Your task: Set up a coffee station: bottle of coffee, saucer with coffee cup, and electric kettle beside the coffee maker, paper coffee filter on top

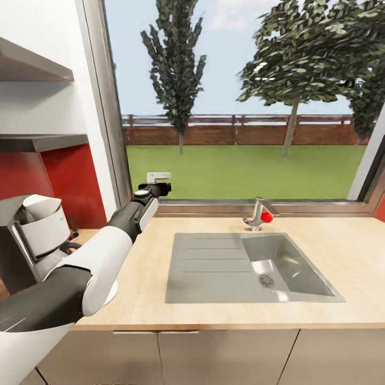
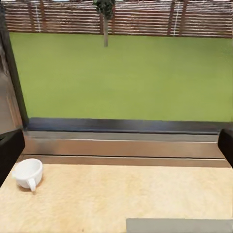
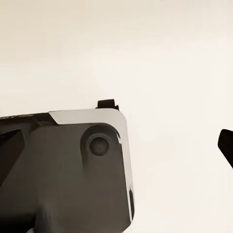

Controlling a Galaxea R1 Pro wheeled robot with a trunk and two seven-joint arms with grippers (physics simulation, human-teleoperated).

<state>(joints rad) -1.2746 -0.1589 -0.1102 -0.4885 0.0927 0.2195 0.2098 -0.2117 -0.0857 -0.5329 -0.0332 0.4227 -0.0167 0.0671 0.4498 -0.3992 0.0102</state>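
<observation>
cup: a small white coffee cup [image 2: 27, 174] sits upright on the worktop [image 1: 342, 251] near the window sill, its handle turned toward the camera in the left wrist view.
left claw: the left claw [image 2: 116, 150] is open, its two dark fingers [image 2: 10, 149] wide apart at the edges of that view, held above the worktop with the cup just beside one finger, not between them.
right claw: the right wrist view shows a dark grey part of the robot against a pale surface; whether that claw is open or closed cannot be told.
coffee maker: a grey and white coffee maker [image 1: 32, 235] stands on the worktop at the far left, partly behind the left arm.
sink: a steel sink [image 1: 251, 267] with a tap [image 1: 258, 214] lies well apart from the cup.
handling: the cup looks light, stiff, glazed and likely slippery, and it would chip if dropped.
hold: pinching the rim wall, one finger inside and one outside, seems safest; the handle looks too small to grip.
</observation>
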